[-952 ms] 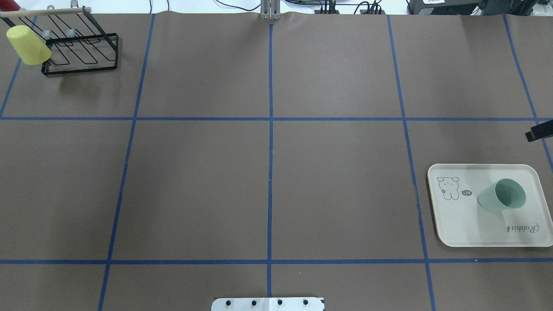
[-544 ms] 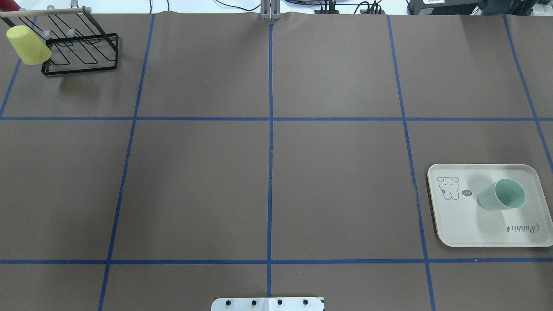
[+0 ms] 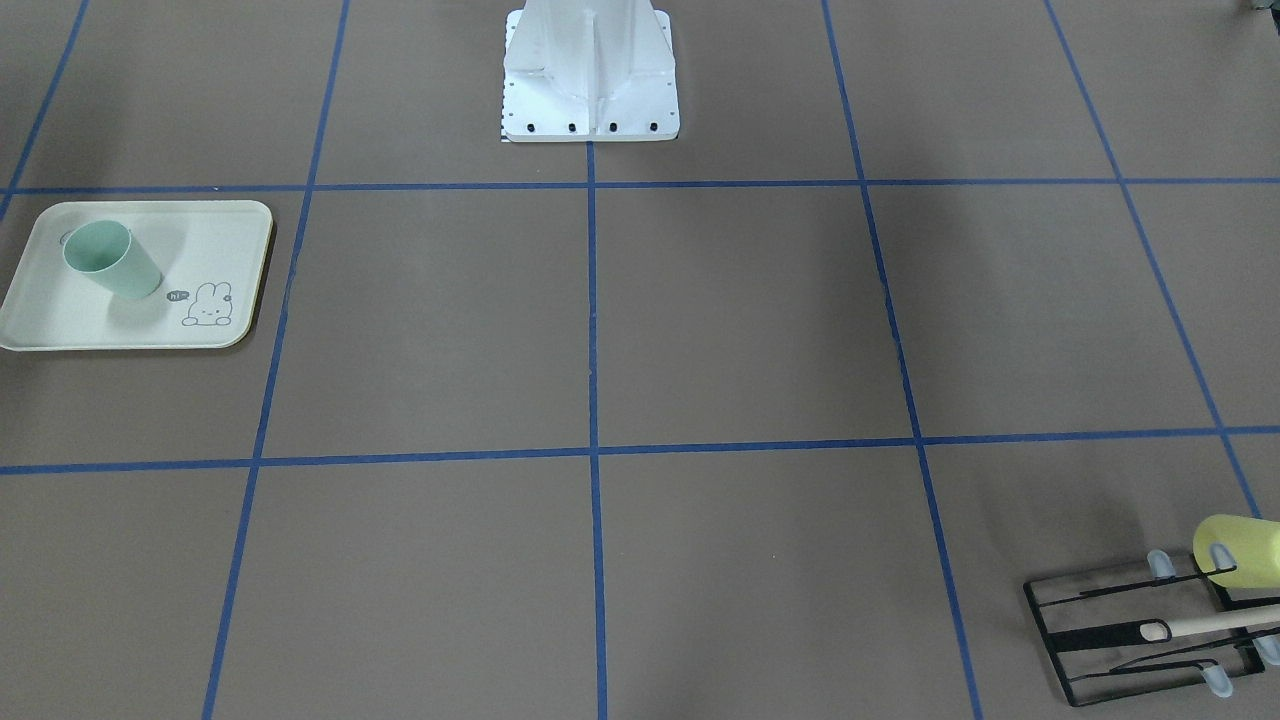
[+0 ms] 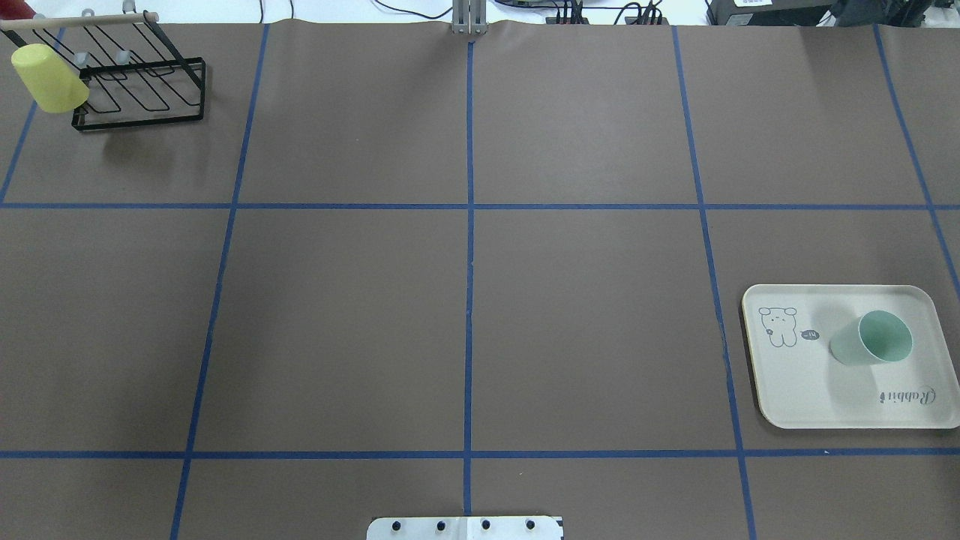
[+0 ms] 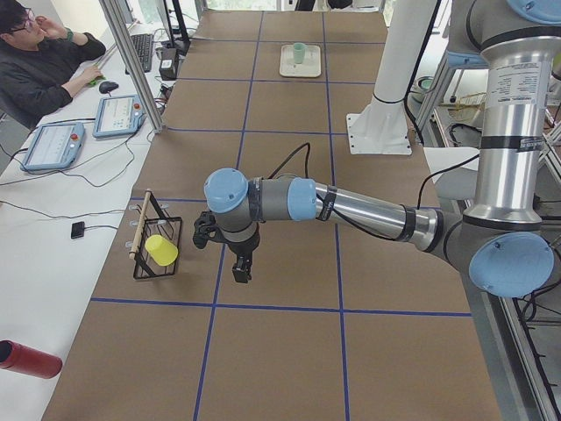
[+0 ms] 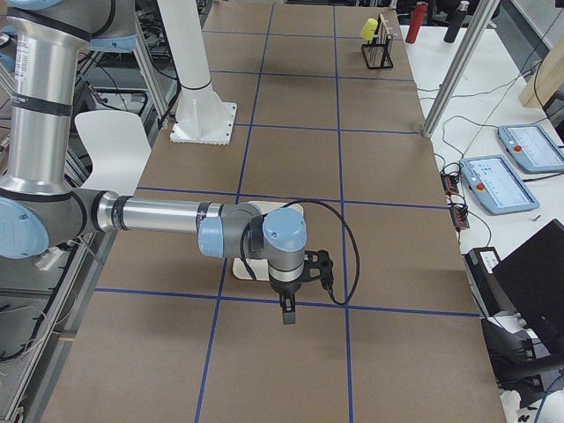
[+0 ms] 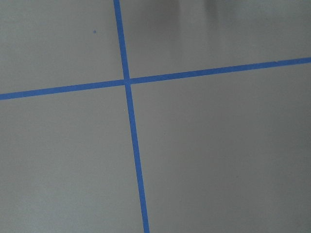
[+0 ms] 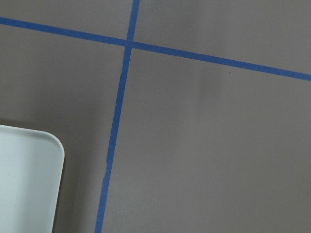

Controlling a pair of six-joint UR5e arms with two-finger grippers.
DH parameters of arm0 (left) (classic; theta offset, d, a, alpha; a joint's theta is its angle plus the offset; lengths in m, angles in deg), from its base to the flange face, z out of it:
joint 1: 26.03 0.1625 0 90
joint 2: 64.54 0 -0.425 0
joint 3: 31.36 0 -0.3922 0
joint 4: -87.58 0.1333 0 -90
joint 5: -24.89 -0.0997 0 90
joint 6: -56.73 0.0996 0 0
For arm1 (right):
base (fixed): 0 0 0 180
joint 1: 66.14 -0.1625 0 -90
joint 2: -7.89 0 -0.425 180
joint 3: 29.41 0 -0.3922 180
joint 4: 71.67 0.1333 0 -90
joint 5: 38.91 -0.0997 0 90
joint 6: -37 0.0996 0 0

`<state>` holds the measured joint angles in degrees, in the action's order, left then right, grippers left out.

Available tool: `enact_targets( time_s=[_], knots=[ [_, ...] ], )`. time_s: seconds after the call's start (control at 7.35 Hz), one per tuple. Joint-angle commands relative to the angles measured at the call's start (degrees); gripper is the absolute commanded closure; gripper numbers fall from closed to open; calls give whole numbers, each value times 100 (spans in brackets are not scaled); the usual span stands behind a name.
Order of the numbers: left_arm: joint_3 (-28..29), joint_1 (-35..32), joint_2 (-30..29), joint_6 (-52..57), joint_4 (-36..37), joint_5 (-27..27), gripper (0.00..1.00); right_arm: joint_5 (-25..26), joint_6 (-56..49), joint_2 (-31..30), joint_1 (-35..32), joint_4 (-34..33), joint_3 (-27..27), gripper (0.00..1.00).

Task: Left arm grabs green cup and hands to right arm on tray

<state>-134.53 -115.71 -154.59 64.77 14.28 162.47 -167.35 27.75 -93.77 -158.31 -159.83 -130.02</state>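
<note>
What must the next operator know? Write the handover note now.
Left pincer: hangs above the table near the black rack; open or shut cannot be told.
Right pincer: hangs near the tray; open or shut cannot be told.
Green cup: upright on the tray, held by neither pincer.
Yellow cup: on the black rack.
Done: the green cup is on the tray, so the handover looks complete.
Left: seemingly nothing.

Overhead and front-facing views look steeply down on the counter (image 4: 337, 315) from opposite long sides, sharing the tray (image 4: 802, 390) and wire rack (image 4: 139, 94); two side views look along it from either end; both wrist views sit close above its blue tape lines (image 7: 131, 126).
</note>
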Motion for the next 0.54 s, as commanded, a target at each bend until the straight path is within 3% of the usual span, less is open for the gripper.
enact_targets(
  time_s=[0.0,0.14,0.27,0.41],
  knots=[
    [15,3,23,-30,-8,-12,0,3,46,-12,-3,0,23,0],
    [120,3,23,5,-43,-21,0,3,55,-3,-3,9,84,0],
    [321,-6,180,57,-540,-38,0,3,37,14,-3,61,111,0],
    [480,-6,590,-3,-1484,-38,0,3,63,14,-3,88,120,0]
  ],
)
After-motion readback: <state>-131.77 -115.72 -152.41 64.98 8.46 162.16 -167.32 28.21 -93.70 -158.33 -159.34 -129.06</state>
